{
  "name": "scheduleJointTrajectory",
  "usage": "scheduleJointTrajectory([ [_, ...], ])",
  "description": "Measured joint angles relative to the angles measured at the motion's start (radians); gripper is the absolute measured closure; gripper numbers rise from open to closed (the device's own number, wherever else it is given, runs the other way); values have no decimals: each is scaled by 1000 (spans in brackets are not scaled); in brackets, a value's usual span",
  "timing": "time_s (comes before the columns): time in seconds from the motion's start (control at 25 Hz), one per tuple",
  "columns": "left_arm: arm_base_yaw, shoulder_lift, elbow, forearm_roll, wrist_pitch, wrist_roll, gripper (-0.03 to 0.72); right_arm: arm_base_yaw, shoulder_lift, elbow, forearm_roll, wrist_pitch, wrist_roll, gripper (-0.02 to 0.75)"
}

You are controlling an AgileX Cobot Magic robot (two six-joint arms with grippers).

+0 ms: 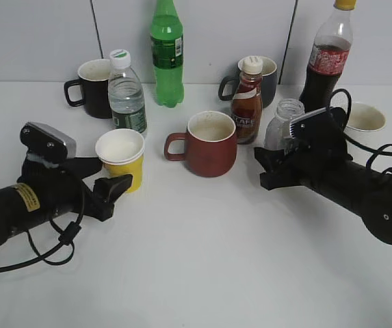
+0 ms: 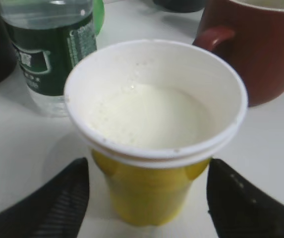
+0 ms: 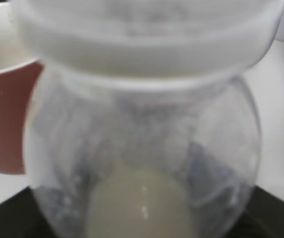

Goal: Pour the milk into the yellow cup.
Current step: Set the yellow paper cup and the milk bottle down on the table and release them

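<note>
The yellow cup (image 1: 122,160) stands left of centre, filled with white milk, and shows close up in the left wrist view (image 2: 154,193). My left gripper (image 1: 107,179) is open, with a finger on each side of the cup's base (image 2: 146,198) and a gap to it on both sides. The milk bottle (image 1: 284,119) stands upright at the right, nearly empty, with a little white liquid at its bottom (image 3: 142,203). My right gripper (image 1: 267,167) is closed around its lower body. The fingers show only as dark corners in the right wrist view.
A dark red mug (image 1: 209,143) stands between cup and milk bottle. A brown coffee bottle (image 1: 247,102) is just left of the milk bottle. A water bottle (image 1: 126,92), black mug (image 1: 93,87), green bottle (image 1: 167,51), grey mug (image 1: 267,78), cola bottle (image 1: 327,58) and white cup (image 1: 365,117) line the back.
</note>
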Motion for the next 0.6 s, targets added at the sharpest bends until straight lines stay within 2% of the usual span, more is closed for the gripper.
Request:
scheduleJointTrajectory([
  [0.24, 0, -72, 36, 0, 84, 0, 125, 0, 6, -1, 2, -4, -2, 200],
  [0.28, 0, -101, 36, 0, 152, 1, 125, 0, 6, -2, 2, -4, -2, 190],
  [0.44, 0, -161, 36, 1, 244, 4, 125, 0, 4, -2, 2, 13, 1, 178],
  [0.6, 0, -235, 37, 2, 356, 4, 125, 0, -36, -2, 3, 101, 14, 175],
])
